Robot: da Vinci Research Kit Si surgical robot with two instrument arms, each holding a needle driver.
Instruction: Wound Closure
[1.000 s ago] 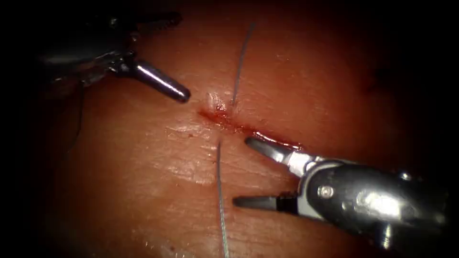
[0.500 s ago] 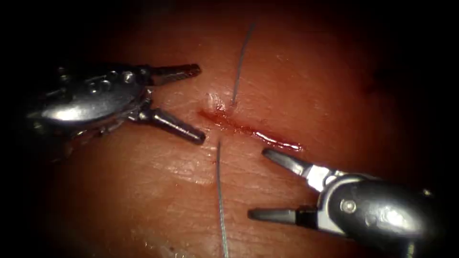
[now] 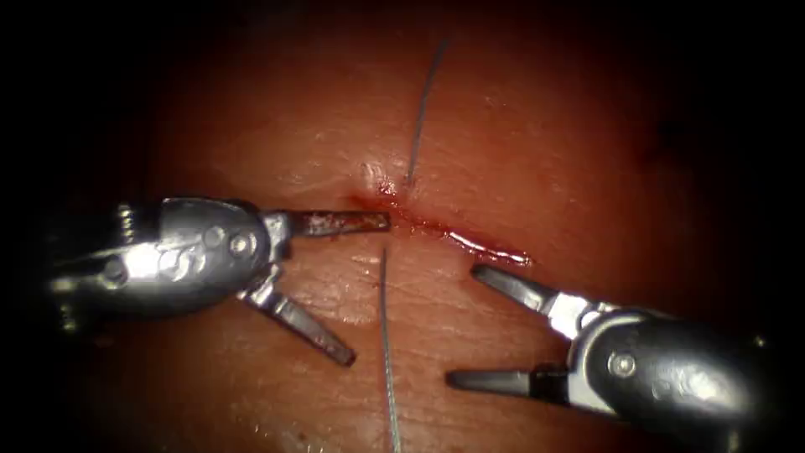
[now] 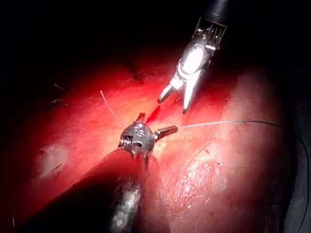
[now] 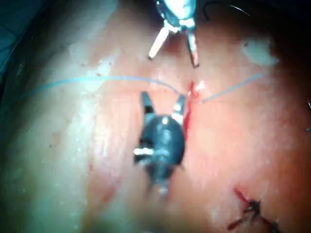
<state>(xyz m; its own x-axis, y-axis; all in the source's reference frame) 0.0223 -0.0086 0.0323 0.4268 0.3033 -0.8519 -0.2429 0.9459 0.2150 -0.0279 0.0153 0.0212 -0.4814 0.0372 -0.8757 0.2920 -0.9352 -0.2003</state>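
The cut runs slantwise across the tissue, wet with red fluid. Thread crosses under its left end; one strand rises away, the other trails toward the viewer. My left tool stands open, holding nothing, and its upper jaw, smeared red, lies with its tip at the cut's left end. My right tool is open and holds nothing, just right of the near strand. The left wrist view has the left tool beside the thread. In the right wrist view the right tool gapes at the cut.
An earlier stitch with cut ends sits farther along the tissue, also visible as dark ends. A short pale thread end sticks up near the left tool. The right tool and left tool face each other across the cut.
The left tool came down and rightward from the upper left to the cut's left end, its jaws spreading wider. The right tool drew back a little to the right. The thread stayed put.
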